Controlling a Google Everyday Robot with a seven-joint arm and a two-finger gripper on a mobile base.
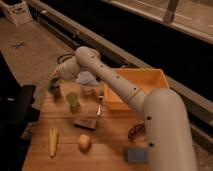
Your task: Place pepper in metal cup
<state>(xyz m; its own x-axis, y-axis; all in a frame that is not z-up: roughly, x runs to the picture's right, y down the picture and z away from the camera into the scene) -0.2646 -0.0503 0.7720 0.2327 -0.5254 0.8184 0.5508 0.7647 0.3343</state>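
Note:
My gripper (56,79) is at the table's far left, right over the metal cup (55,92), a small dark tumbler. It is shut on the pepper (51,84), of which only a short green stretch shows, hanging at the cup's mouth. The rest of the pepper is hidden by the gripper and the cup. My pale arm reaches in from the lower right across the table.
A light green cup (73,100) stands just right of the metal cup, then a glass jar (89,91). An orange bin (150,80) sits at the back right. A yellow corn-like piece (52,143), a round fruit (84,142), a dark block (85,122) and a blue sponge (135,155) lie nearer.

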